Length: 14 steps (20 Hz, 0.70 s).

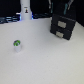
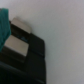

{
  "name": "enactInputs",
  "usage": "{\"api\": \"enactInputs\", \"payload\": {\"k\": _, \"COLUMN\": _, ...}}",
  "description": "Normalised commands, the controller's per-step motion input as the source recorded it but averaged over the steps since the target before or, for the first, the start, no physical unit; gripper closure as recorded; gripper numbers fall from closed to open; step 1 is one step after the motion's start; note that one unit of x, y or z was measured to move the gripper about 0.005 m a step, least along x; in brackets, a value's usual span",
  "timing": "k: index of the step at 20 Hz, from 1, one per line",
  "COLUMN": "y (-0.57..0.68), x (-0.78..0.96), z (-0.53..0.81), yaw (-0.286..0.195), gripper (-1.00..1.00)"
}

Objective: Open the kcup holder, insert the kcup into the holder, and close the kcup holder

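Note:
The kcup [image 1: 17, 45], a tiny white pod with a green top, stands alone on the white table toward the exterior view's left. The kcup holder [image 1: 64, 27] is a black box with two stacked drawer fronts and small light handles, at the exterior view's right; both drawers look shut. A dark arm shape [image 1: 63, 7] hangs just above and behind the holder, far from the kcup. Its fingers are too blurred to read. In the wrist view the holder [image 2: 30, 57] fills one corner, with a light handle [image 2: 16, 46] showing. A teal finger shows there.
The robot's white arm base [image 1: 26, 11] stands at the back toward the exterior view's left, in front of dark clutter along the table's far edge. The teal finger [image 2: 3, 25] sits at the wrist view's edge beside the holder.

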Motion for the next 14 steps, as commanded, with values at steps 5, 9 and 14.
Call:
{"api": "enactInputs", "payload": {"k": 5, "y": 0.62, "x": -0.22, "z": -0.22, "yaw": -0.192, "gripper": -1.00}}
{"api": "enactInputs", "payload": {"k": 9, "y": 0.50, "x": -0.21, "z": -0.35, "yaw": -0.188, "gripper": -1.00}}
{"api": "enactInputs", "payload": {"k": 14, "y": 0.47, "x": -0.22, "z": -0.37, "yaw": -0.166, "gripper": -1.00}}
